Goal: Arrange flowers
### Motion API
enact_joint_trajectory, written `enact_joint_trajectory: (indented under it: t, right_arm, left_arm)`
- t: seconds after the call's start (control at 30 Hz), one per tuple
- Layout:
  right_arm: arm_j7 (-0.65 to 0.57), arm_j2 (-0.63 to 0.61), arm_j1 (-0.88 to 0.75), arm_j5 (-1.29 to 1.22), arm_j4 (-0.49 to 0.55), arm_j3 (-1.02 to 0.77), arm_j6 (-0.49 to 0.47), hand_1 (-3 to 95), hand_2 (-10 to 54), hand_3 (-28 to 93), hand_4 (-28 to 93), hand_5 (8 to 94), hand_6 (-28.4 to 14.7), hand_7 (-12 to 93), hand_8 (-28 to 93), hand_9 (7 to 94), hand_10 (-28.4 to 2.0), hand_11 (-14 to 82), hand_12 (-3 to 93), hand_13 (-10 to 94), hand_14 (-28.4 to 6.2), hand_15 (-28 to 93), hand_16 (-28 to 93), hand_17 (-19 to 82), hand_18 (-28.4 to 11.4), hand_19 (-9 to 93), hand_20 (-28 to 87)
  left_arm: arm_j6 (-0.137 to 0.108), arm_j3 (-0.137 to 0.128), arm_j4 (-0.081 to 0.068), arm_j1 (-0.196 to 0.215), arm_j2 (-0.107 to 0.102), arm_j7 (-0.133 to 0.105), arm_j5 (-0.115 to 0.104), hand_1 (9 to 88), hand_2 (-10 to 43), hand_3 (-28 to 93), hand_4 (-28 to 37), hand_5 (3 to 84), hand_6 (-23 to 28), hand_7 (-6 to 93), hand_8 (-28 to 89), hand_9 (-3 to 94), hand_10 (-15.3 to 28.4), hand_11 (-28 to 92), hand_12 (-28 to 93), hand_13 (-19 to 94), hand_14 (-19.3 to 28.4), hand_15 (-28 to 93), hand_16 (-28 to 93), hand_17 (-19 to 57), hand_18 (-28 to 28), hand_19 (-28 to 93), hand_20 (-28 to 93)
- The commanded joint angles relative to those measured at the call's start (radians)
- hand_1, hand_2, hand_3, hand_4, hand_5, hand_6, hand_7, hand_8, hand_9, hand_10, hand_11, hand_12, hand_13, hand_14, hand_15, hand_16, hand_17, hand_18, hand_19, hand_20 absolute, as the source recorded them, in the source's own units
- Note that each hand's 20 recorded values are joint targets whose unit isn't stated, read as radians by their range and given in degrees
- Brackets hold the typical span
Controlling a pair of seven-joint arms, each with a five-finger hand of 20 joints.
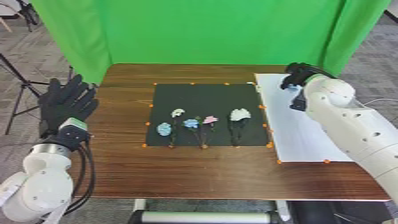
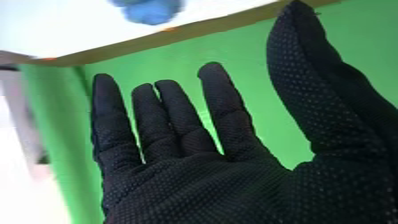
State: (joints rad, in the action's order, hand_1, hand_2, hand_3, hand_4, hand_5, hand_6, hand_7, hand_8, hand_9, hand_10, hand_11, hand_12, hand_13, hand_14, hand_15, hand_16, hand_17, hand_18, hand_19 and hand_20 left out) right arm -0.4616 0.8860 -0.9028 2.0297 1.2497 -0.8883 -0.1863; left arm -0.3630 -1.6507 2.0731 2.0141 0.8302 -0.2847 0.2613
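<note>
Brown wooden counter (image 1: 123, 170), green curtain (image 1: 213, 30) behind. Head view: five small flowers (image 1: 191, 123) lie on a black mat (image 1: 218, 95); left hand (image 1: 67, 102) spread. One blue flower (image 1: 291, 87), likely light, soft-petalled, best pinched by its stem, is near the right hand (image 1: 300, 75). Right wrist view: right hand spread, empty; blue bloom (image 2: 151, 11) on white.

White flowers (image 1: 239, 114): two
Blue flowers (image 1: 191, 123): three
Pink flowers (image 1: 210, 120): one
All flowers: six
Black mats (image 1: 213, 95): one
White sheets (image 1: 302, 135): one
Orange dots (image 1: 280, 161): more than ten
Counters (image 1: 178, 175): one
Arms (image 1: 355, 125): two
Hands (image 1: 64, 106): two
</note>
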Motion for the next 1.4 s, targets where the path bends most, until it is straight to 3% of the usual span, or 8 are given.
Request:
enact_joint_trajectory:
  t: [0.03, 0.2, 0.3, 0.4, 0.63, 0.87, 1.23, 1.4]
  right_arm:
    - [-0.004, -0.014, 0.029, -0.002, -0.052, 0.03, -0.113, 33.8, -9.5, 83, -28, 29.9, -4.2, 24, -16, 27.0, -16.2, 11.2, 8.8, 16, -11.6, 29, -11, 14, -14.2, 35, 15]
    - [0.004, -0.007, 0.026, -0.002, -0.061, 0.027, -0.176, 34.0, -9.5, 83, -28, 29.2, -4.2, 24, -16, 26.1, -15.8, 11.8, 8.2, 16, -11.5, 30, -11, 14, -14.1, 35, 14]
    - [-0.002, -0.015, 0.02, 0.03, -0.059, 0.055, -0.117, 35.4, -9.5, 83, -28, 28.7, -4.3, 25, -16, 26.1, -15.9, 12.1, 8.0, 18, -11.9, 31, -10, 14, -14.3, 36, 15]
    - [-0.005, -0.021, 0.011, 0.05, -0.061, 0.061, -0.105, 40.8, -9.5, 84, -28, 33.0, -3.3, 28, -19, 33.8, -15.3, 15.0, 8.6, 31, -11.7, 35, -1, 17, -16.6, 52, 19]
    - [-0.02, -0.039, -0.033, 0.085, -0.048, 0.086, -0.05, 52.3, -9.5, 80, -28, 50.1, 2.2, 34, -21, 58.6, -10.8, 27.3, 18.7, 54, -7.0, 43, 15, 22, -17.6, 67, 26]
    - [-0.011, -0.065, -0.079, 0.103, -0.024, 0.104, 0.122, 61.1, -9.5, 65, -28, 66.3, 3.6, 50, -5, 80.3, -6.4, 19.5, 46.1, 68, -2.8, 44, 40, 25, -19.0, 71, 34]
    - [-0.012, -0.025, -0.162, 0.103, 0.084, -0.049, 0.213, 59.1, -9.5, 69, -28, 70.4, 3.1, 51, 0, 83.7, -6.6, 22.0, 49.4, 70, -4.1, 50, 41, 26, -19.4, 71, 35]
    - [-0.035, -0.066, -0.201, 0.105, 0.223, -0.113, 0.21, 58.5, -9.5, 70, -28, 70.1, 2.7, 50, 4, 83.8, -6.7, 21.8, 49.6, 70, -4.3, 49, 41, 26, -19.8, 71, 35]
  left_arm:
    - [0.002, -0.006, 0.001, -0.002, 0.007, 0.012, 0.011, 23.8, 12.3, 70, -28.3, 30.8, 7.0, 15.0, -11, 21.2, 13.0, 19, 8, 10, 13.4, 32, -10, -7.5, 11.7, 27, 8]
    - [0.003, -0.004, 0.001, -0.003, 0.012, 0.016, 0.011, 23.9, 12.3, 70, -28.3, 31.1, 7.0, 14.9, -11, 21.4, 13.0, 19, 8, 10, 13.5, 32, -10, -7.4, 11.7, 27, 8]
    - [0.005, -0.009, 0.003, 0.004, 0.012, 0.013, 0.012, 23.9, 12.3, 70, -28.3, 31.3, 7.1, 15.0, -11, 21.4, 13.0, 19, 8, 10, 13.5, 32, -10, -7.5, 11.8, 27, 8]
    - [-0.002, -0.009, 0.008, 0.009, 0.012, 0.005, 0.006, 23.9, 12.3, 70, -28.3, 31.5, 7.2, 15.0, -11, 21.5, 12.9, 19, 8, 10, 13.5, 33, -10, -7.5, 11.8, 27, 8]
    - [-0.006, -0.014, 0.005, 0.018, 0.021, 0.009, -0.004, 24.0, 12.4, 70, -28.3, 32.3, 7.6, 15.2, -11, 22.3, 13.2, 19, 8, 11, 14.0, 33, -10, -7.4, 11.9, 27, 8]
    - [-0.001, -0.023, 0.008, 0.037, 0.031, 0.005, -0.004, 24.0, 12.4, 70, -28.3, 33.2, 7.7, 15.3, -11, 23.6, 13.5, 20, 8, 13, 14.4, 34, -10, -7.5, 12.1, 28, 8]
    - [0.007, -0.035, 0.013, 0.066, 0.038, -0.011, -0.004, 23.9, 12.4, 70, -28.3, 33.4, 7.8, 15.3, -11, 24.1, 13.6, 20, 8, 13, 14.5, 34, -10, -7.4, 12.1, 28, 8]
    - [0.024, -0.031, 0.01, 0.059, 0.041, 0.013, 0.019, 23.8, 12.2, 70, -28.3, 33.4, 7.7, 15.3, -11, 24.2, 13.6, 20, 8, 13, 14.4, 34, -10, -7.4, 12.1, 27, 8]
